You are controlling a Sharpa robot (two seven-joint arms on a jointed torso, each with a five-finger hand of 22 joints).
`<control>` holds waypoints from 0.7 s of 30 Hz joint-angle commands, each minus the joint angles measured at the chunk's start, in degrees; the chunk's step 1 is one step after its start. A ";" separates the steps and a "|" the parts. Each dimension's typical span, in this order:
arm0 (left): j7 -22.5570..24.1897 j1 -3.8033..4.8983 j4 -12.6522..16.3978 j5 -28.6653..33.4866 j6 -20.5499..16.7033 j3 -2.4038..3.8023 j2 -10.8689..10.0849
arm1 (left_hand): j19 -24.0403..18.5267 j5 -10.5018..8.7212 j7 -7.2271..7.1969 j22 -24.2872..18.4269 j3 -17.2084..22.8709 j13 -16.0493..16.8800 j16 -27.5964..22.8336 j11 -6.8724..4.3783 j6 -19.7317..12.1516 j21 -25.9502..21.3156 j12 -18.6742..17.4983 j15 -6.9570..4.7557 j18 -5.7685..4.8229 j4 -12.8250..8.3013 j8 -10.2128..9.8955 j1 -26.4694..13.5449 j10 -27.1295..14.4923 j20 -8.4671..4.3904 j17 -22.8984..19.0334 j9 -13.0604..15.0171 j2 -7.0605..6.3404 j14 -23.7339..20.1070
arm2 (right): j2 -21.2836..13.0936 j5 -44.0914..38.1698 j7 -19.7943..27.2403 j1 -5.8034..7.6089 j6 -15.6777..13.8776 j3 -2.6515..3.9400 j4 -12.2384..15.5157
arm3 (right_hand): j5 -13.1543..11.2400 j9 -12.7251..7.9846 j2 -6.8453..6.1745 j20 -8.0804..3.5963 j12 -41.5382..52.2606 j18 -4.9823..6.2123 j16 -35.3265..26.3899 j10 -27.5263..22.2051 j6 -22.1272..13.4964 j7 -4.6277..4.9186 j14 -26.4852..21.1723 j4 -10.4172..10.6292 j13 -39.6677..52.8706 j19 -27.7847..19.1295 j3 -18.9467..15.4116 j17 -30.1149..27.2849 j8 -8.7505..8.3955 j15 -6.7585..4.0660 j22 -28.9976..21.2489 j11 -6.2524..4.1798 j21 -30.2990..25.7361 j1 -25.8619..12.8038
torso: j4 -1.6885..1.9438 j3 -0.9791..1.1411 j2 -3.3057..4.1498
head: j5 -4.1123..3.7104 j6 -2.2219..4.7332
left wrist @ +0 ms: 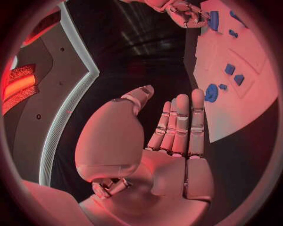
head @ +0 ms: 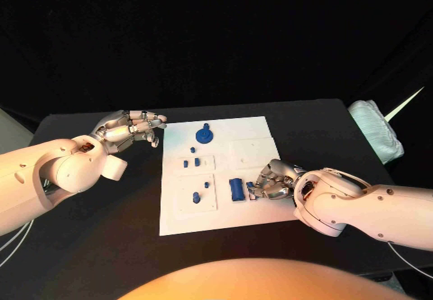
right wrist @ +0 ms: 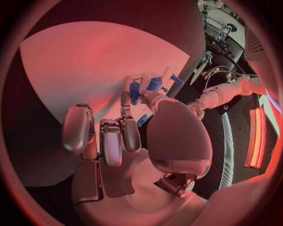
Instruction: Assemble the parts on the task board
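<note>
Right hand [head: 273, 181] held above the task board [head: 261, 209] in the head view, fingers curled near the long blue block [head: 236, 190] near the board's middle; whether anything is gripped cannot be told from here. Left hand [head: 132, 129] raised off the board's far left corner, fingers loosely curled, nothing in them, seemingly parked clear of the work. Round blue gear-like part [head: 204, 134] lying at the board's far edge, small blue pegs [head: 191, 162] just below it, two more blue pieces [head: 201, 192] nearer the robot. White padded bundle [head: 379, 130] at the black table's [head: 90, 250] right edge.

Seen from the left wrist: left hand [left wrist: 171, 136] held flat, fingers straight and together, thumb apart, palm bare, grasping nothing. Task board [left wrist: 236, 117] off beyond the fingertips, round blue part [left wrist: 211, 92] and small blue pieces [left wrist: 234, 74] on it; right hand [left wrist: 187, 13] at the long blue block [left wrist: 213, 20] across the board.

Seen from the right wrist: right hand [right wrist: 127, 136] over the task board [right wrist: 88, 61], fingers bent downward, thumb and a finger reaching to blue parts [right wrist: 144, 87] at the fingertips. Contact likely, a firm hold not certain. Left arm [right wrist: 227, 94] visible beyond, well apart.
</note>
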 commanded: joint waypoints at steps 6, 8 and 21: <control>0.16 -0.01 0.12 0.03 0.95 0.03 0.01 | 0.32 -0.04 1.27 -0.08 -0.15 -0.08 0.34 -0.03 -0.46 -0.38 0.26 0.18 0.84 0.25 0.23 0.17 -0.52 0.01 0.01 -0.05 0.31 -0.20 | 0.06 -1.47 -0.40 -0.03 2.72 -0.03 -0.47 | -0.95 0.12 0.17 -0.11 -0.24 -0.55 0.08 2.97 -0.33 0.05 5.35 0.35 9.59 0.10 -1.03 12.23 0.12 -0.11 6.54 -0.27 -0.48 -0.63 | -0.03 0.03 -0.01 | -0.02 -0.15; 0.16 -0.01 0.12 0.03 0.96 0.03 0.01 | 0.32 -0.04 1.27 -0.08 -0.15 -0.08 0.34 -0.03 -0.46 -0.38 0.26 0.18 0.84 0.25 0.23 0.17 -0.52 0.01 0.01 -0.05 0.31 -0.20 | 0.09 -1.55 -0.39 -0.03 2.67 -0.03 -0.46 | -1.22 0.14 0.05 -0.09 -0.26 -0.57 0.08 2.96 -0.35 0.09 5.35 0.47 9.60 0.11 -1.45 12.23 0.13 -0.09 6.58 -0.24 -0.44 -1.01 | -0.04 0.03 -0.02 | -0.01 -0.16; 0.08 -0.01 0.00 0.03 0.89 0.03 -0.04 | 0.33 -0.05 1.27 -0.09 -0.19 -0.09 0.34 -0.02 -0.47 -0.39 0.28 0.19 0.84 0.33 0.24 0.16 -0.53 0.01 0.01 -0.05 0.35 -0.21 | 0.28 -0.58 0.81 -0.03 1.53 -0.03 0.75 | -3.02 0.32 0.45 -0.04 -0.23 -0.57 0.07 3.00 -0.41 0.04 5.35 0.74 9.72 0.18 -5.59 12.23 0.25 -0.06 6.72 -0.24 -0.62 -4.27 | -0.04 0.04 0.03 | -0.01 -0.10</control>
